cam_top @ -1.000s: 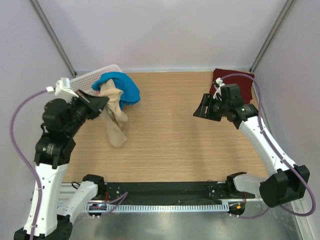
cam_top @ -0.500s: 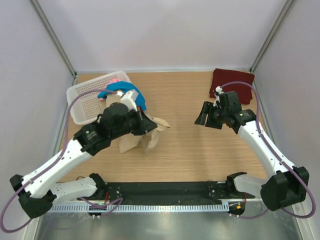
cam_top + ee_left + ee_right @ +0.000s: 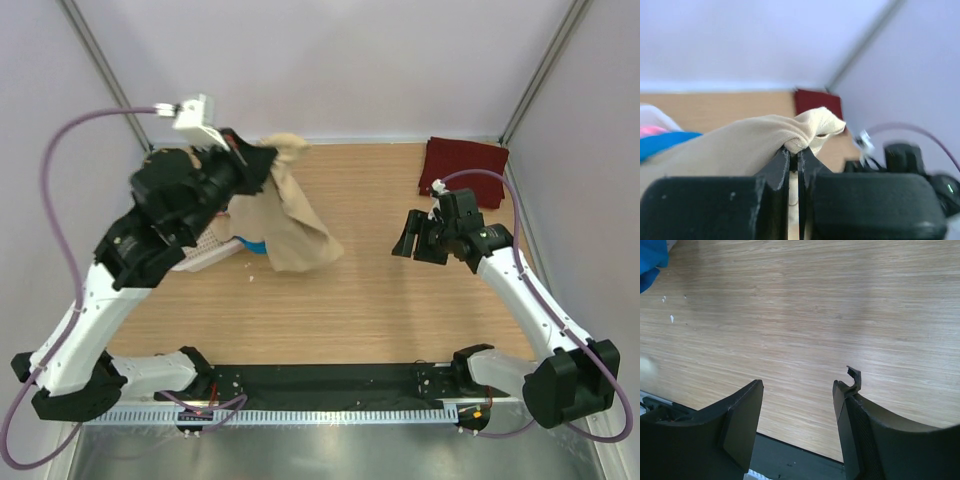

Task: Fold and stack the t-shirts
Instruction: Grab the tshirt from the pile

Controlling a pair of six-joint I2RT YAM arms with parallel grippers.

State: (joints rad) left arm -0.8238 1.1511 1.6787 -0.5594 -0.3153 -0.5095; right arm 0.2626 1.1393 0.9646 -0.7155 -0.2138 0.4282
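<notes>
Pale wood-grain table (image 3: pixel 380 300), grain running side to side, softly and evenly lit, with only faint shadows. Behind the table, a plain back wall (image 3: pixel 320 70), whitish lilac, matte. Flanking the table, a left wall (image 3: pixel 40 120) and a right wall (image 3: pixel 610 150) of the same tint. At the table's far corners, two slim grey metal uprights: a left post (image 3: pixel 107 75) and a right post (image 3: pixel 540 70), both slanting outward in the overhead view. Along the table's near edge, a black rail (image 3: pixel 320 380), then a white toothed strip (image 3: pixel 330 413), then a brushed metal sheet (image 3: pixel 330 450), dully reflective. On the table's left half, a few tiny white flecks (image 3: pixel 671 318).
</notes>
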